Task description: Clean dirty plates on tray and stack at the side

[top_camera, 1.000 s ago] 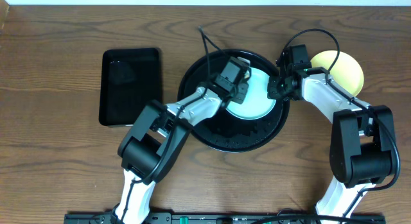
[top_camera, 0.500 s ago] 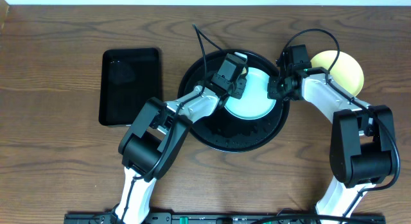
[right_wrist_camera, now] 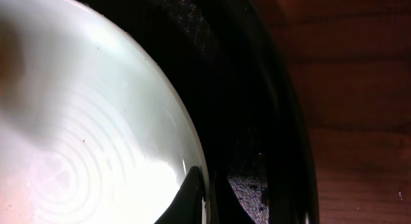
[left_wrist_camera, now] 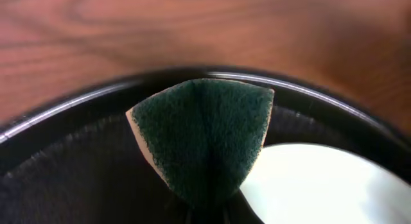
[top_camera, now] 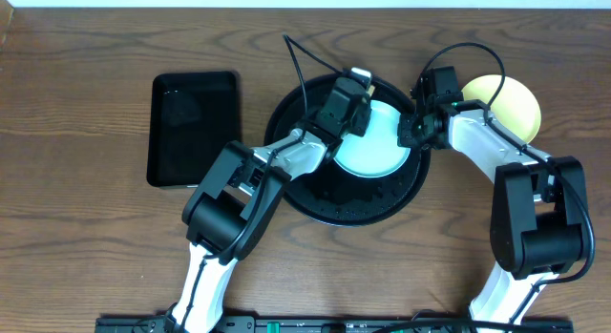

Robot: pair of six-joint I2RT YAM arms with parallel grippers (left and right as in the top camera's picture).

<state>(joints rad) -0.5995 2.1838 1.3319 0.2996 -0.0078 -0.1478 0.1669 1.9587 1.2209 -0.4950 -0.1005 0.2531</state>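
Left pincer [top_camera: 351,99] is clamped on a folded dark green scouring sponge [left_wrist_camera: 202,137]. The sponge is coarse and fibrous with a thin tan edge, and is held over the 11 o'clock part of a pale blue plate [top_camera: 374,142]. The left arm stretches up from 7 o'clock, elbow bent, wrist over the tray. Right pincer [top_camera: 411,134] is pinched tight on the plate's rim at 3 o'clock, its arm arching in from 5 o'clock. The plate is smooth, glazed and round, with faint concentric rings. It lies in the 1 o'clock part of the round glossy black tray [top_camera: 353,204]. A pale yellow plate [top_camera: 516,102] rests on the wood-grain table [top_camera: 86,238] at the tray's 2 o'clock. A rectangular black tray [top_camera: 194,128] lies at 9 o'clock.
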